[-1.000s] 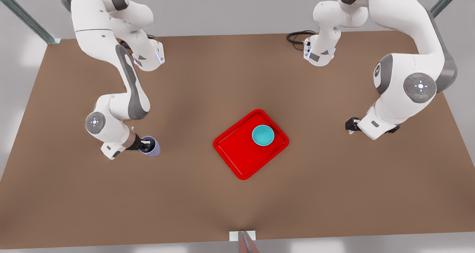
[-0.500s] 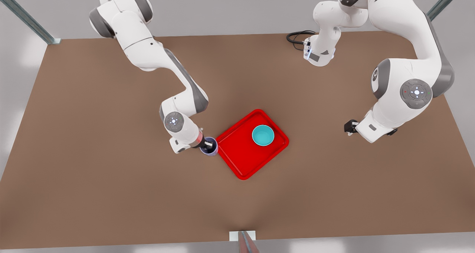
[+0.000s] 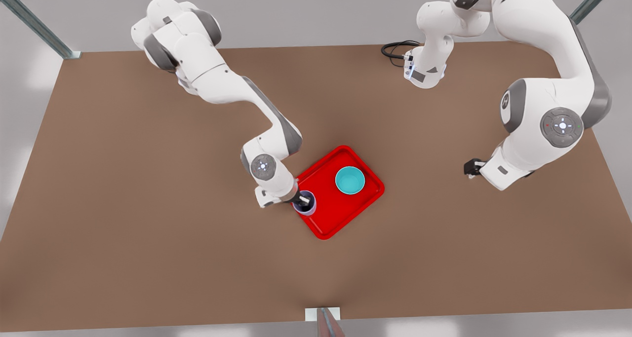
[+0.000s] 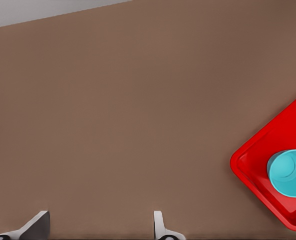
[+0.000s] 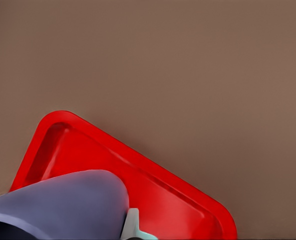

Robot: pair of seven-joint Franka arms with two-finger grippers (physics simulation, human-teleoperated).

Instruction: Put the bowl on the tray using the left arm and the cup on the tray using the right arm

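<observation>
The red tray (image 3: 323,218) lies mid-table with the teal bowl (image 3: 350,180) standing in its far corner. My right gripper (image 3: 301,198) is shut on the lavender cup (image 3: 306,203), holding it by the rim over the tray's corner at the front view's left. I cannot tell whether the cup touches the tray. In the right wrist view the cup (image 5: 63,205) and one finger (image 5: 132,226) hang over the tray (image 5: 88,145). My left gripper (image 3: 471,168) waits open over bare table at the front view's right. Its wrist view shows spread fingertips (image 4: 38,224), the tray (image 4: 252,165) and the bowl (image 4: 289,172).
A black cable loop (image 3: 395,50) lies at the back of the brown table (image 3: 148,258) beside one arm's base. Metal frame posts (image 3: 34,23) stand at the back corners, and another post (image 3: 326,322) at the front edge.
My right arm carried the cup from the front view's left to the tray, where it now hangs over the near-left corner. The left arm shifted only slightly. The bowl stayed put.
</observation>
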